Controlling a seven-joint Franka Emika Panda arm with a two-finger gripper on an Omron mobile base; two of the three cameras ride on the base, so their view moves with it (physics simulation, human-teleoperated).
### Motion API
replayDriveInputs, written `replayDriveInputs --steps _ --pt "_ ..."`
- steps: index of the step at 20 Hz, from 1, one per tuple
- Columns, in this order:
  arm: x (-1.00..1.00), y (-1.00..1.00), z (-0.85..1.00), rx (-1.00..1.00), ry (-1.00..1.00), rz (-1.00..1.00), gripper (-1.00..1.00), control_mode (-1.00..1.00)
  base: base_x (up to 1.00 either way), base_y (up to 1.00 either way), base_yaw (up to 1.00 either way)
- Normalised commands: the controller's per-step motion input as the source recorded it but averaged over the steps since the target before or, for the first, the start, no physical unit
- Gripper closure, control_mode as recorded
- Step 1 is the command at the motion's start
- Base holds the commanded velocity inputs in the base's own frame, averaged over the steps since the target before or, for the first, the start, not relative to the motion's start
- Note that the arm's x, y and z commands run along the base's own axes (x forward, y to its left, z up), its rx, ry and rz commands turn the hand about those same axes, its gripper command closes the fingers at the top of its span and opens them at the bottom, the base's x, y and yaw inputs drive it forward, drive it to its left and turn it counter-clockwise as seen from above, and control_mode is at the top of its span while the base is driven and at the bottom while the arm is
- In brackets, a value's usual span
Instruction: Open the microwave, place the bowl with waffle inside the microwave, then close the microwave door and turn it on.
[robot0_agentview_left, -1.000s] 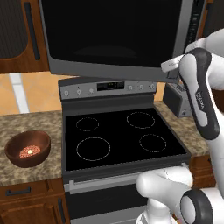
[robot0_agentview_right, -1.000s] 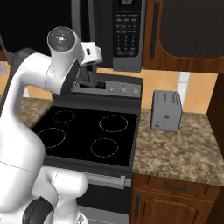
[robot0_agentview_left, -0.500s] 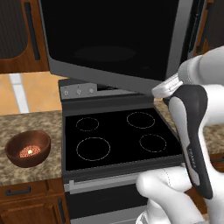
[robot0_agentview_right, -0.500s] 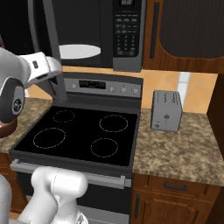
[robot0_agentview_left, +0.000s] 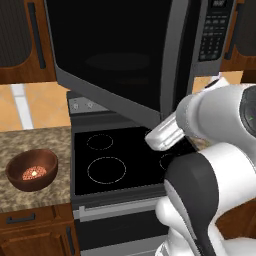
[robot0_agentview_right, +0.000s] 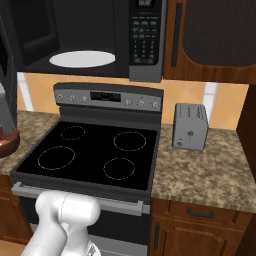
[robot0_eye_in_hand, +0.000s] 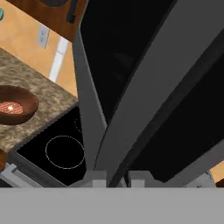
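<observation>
The microwave (robot0_agentview_right: 90, 35) hangs above the stove, its cavity showing a white turntable (robot0_agentview_right: 82, 59) and the keypad (robot0_agentview_right: 145, 40) at right. The microwave door (robot0_agentview_left: 115, 65) stands swung wide to the left over the stove. My gripper (robot0_eye_in_hand: 117, 177) sits right at the lower end of the door's handle, which runs down between the two tips. The tips stand close together, and I cannot tell whether they pinch the handle. The reddish-brown bowl (robot0_agentview_left: 32, 170) rests on the left counter with the waffle (robot0_agentview_left: 34, 173) inside, and in the hand view the bowl (robot0_eye_in_hand: 15, 105) lies far left.
A black glass stove top (robot0_agentview_right: 95, 150) lies below the microwave. A grey toaster (robot0_agentview_right: 190, 127) stands on the granite counter (robot0_agentview_right: 210, 172) to the right. Wooden cabinets (robot0_agentview_right: 215, 35) flank the microwave, and the open door overhangs the stove's rear left.
The door has swung much further open to the left, baring the turntable. My arm followed it leftward out of the right base view, and the finger tips have drawn closer together.
</observation>
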Motion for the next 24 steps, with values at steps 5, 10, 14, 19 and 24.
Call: replayDriveInputs --steps 5,10,14,19,24 --pt "-1.0 -0.62 -0.07 0.13 -0.01 0.0 -1.0 -1.0 0.0 0.0 0.0" --pt "-0.78 -0.84 0.06 0.29 0.07 0.0 -1.0 -1.0 0.0 0.0 0.0" --pt "0.12 -0.64 0.27 0.29 0.1 0.0 -1.0 -1.0 0.0 0.0 0.0" --pt "0.44 -0.17 0.08 0.5 0.08 0.01 -1.0 -1.0 0.0 0.0 0.0" --pt "0.4 0.25 -0.09 0.58 0.18 0.01 -1.0 -1.0 0.0 0.0 0.0"
